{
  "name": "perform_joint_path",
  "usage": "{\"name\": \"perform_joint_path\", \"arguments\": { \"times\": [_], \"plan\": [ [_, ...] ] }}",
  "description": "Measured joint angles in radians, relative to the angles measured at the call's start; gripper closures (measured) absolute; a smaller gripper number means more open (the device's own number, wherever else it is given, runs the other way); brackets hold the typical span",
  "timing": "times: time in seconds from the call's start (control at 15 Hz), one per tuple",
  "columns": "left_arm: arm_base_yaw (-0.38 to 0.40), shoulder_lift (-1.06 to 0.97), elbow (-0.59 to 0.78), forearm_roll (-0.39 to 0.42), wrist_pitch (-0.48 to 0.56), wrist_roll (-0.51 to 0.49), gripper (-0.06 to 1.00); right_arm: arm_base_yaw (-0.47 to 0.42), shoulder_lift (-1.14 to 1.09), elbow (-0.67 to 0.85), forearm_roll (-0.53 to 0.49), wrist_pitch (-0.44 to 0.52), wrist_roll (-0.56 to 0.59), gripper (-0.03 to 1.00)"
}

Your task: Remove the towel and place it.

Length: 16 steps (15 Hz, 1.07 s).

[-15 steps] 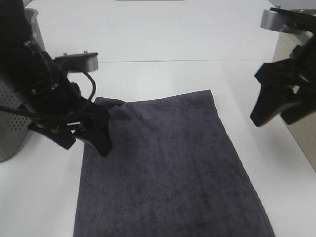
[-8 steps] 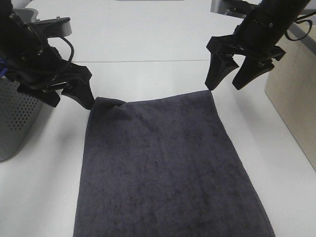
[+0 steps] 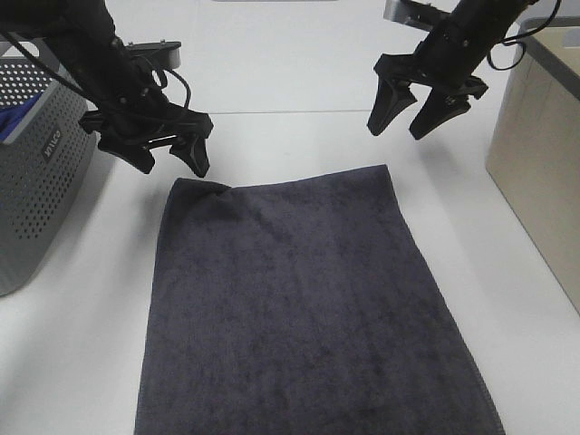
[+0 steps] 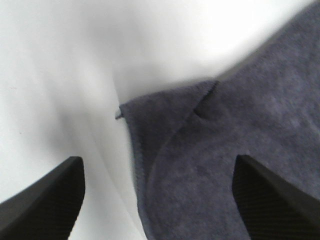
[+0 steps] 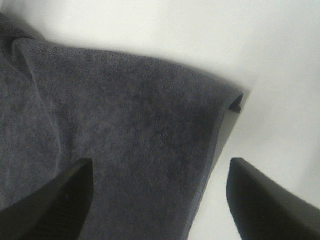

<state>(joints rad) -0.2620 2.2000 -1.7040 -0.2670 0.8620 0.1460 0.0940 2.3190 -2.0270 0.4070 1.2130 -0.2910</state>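
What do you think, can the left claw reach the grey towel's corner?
Probably yes. The left gripper hangs open just past the crumpled far corner of the towel, with nothing between them. The grey basket stands off to the side.

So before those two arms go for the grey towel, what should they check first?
1. Left tool open and empty: ok.
2. Right tool open and empty: ok.
3. Towel spread on the table, nothing lying on it: ok.
4. Each far corner shows ahead of a tool's jaws in its wrist view: ok.
5. Corner by the left tool flat: not ok, a small fold sits there.
6. Spot to put the towel down: cannot tell.
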Motion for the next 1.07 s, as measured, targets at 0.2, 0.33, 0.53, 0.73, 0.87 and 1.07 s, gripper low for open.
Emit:
{"name": "perform_joint_path", "arguments": {
  "times": [0.2,0.33,0.53,0.73,0.87,1.07],
  "plan": [
    [0.012,0.080,-0.075,0.001,0.026,-0.003,0.18,0.000,0.122,-0.087,0.009,0.000,0.000,0.24],
    [0.012,0.115,-0.087,0.000,0.022,-0.003,0.18,0.000,0.175,-0.137,0.013,0.001,0.000,0.24],
    [0.012,0.149,-0.091,-0.035,-0.011,-0.006,0.18,-0.007,0.233,-0.184,0.022,0.001,0.001,0.24],
    [0.012,0.179,-0.091,-0.091,-0.038,-0.006,0.18,-0.030,0.264,-0.185,0.021,0.001,0.007,0.24],
    [0.012,0.183,-0.093,-0.103,-0.049,-0.006,0.18,-0.057,0.267,-0.191,0.020,0.001,0.008,0.24],
    [0.012,0.192,-0.100,-0.130,-0.060,-0.006,0.18,-0.067,0.269,-0.192,0.021,0.001,0.009,0.24]
  ]
}}
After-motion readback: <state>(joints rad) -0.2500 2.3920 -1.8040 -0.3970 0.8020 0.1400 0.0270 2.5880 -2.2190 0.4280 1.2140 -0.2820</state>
